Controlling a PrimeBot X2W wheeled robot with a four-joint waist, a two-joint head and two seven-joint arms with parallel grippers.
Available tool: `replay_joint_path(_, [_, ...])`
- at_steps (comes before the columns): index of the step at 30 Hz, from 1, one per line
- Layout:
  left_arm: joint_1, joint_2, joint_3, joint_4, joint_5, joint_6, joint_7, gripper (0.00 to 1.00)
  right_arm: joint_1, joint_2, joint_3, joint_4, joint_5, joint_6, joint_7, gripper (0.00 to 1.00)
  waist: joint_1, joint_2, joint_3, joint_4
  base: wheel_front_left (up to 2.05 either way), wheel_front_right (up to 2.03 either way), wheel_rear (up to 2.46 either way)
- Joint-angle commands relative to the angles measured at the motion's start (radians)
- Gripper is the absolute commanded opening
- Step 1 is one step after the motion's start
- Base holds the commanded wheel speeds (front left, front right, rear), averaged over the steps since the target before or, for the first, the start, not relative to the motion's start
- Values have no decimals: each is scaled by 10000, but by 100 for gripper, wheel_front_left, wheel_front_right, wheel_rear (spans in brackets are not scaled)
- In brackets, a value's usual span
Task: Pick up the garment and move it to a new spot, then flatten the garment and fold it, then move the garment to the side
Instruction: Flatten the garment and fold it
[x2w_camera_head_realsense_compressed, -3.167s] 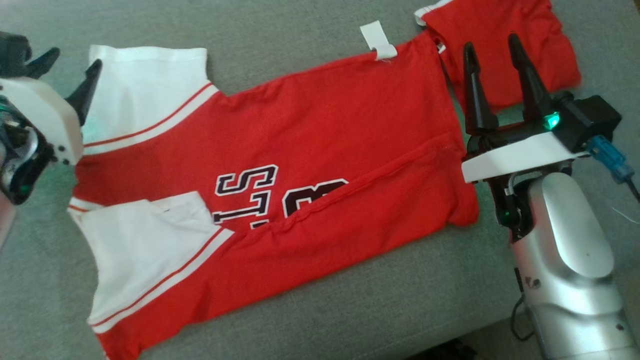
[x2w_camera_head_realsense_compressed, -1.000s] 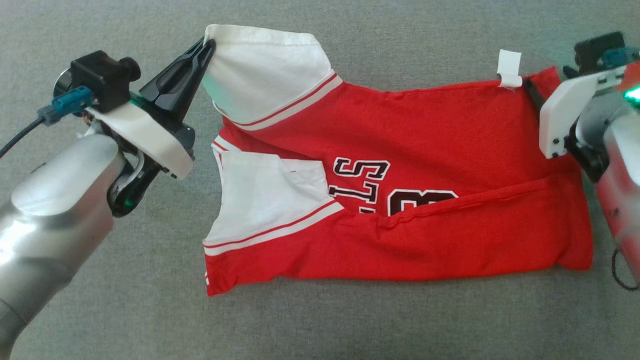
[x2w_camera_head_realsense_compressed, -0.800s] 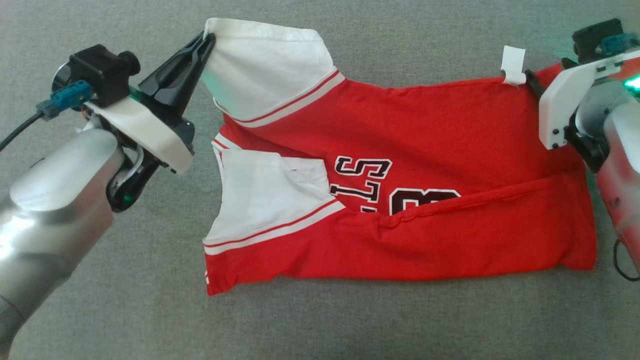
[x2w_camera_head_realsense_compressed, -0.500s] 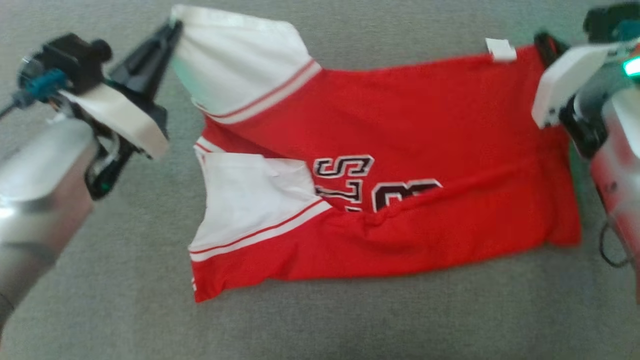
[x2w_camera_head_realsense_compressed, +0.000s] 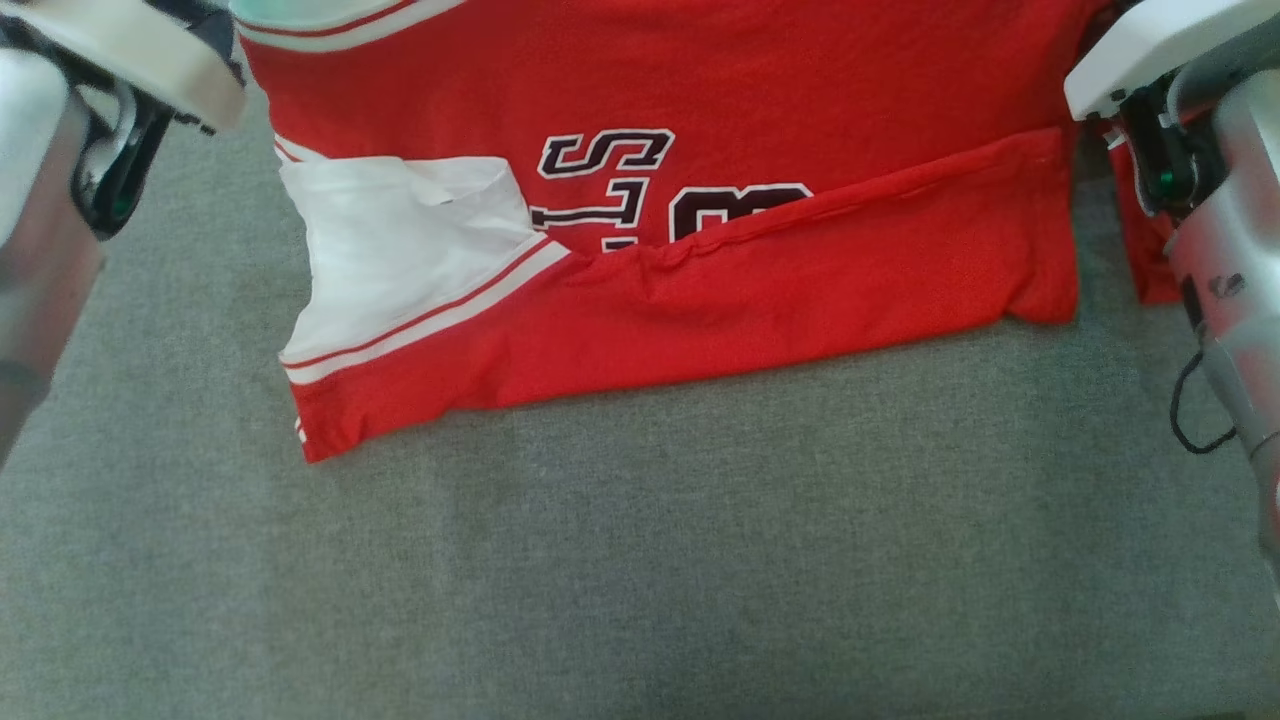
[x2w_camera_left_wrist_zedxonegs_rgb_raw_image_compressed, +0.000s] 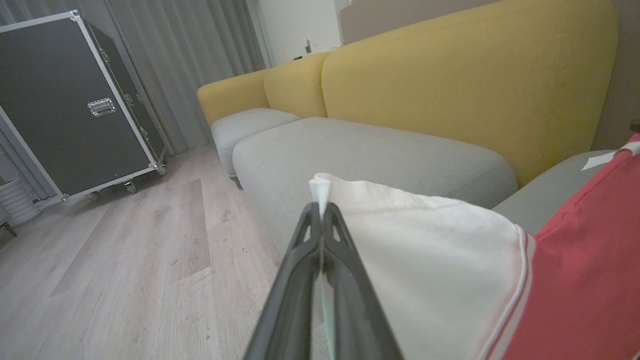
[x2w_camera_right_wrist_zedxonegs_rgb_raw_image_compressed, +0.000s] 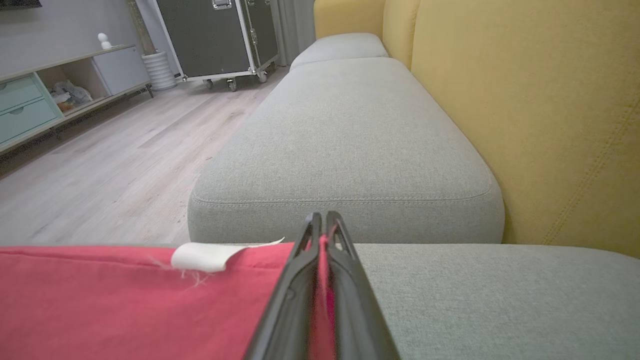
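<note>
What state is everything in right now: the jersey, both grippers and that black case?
Jersey: near flap folded over the number, resting on the grey cushion, far corners held.
Left gripper: shut on the white sleeve corner.
Right gripper: shut on a red corner by the tag.
Black case: closed, upright.

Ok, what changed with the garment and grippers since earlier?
Both were open beside the garment; now the left gripper is shut on its white sleeve corner, the right gripper on its red hem corner. The head camera shifted, so any slide is unclear. The near fold is unchanged.
</note>
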Motion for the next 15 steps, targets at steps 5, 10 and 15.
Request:
replay_joint_path(5, [110, 145, 1063, -167, 482, 35, -74, 0, -39, 43, 501, 19, 283, -9, -188, 0, -2, 0, -208, 128, 0, 0, 0])
replay_joint_path(10, [1064, 31, 886, -365, 126, 5, -74, 0, 407, -166, 817, 177, 757, -9, -215, 0, -2, 0, -583, 332, 0, 0, 0])
replay_joint_path(15, [1690, 554, -303, -852, -697, 1, 62, 0, 913, -418, 1391, 73, 1236, -9, 56, 0, -2, 0, -975, 482, 0, 0, 0])
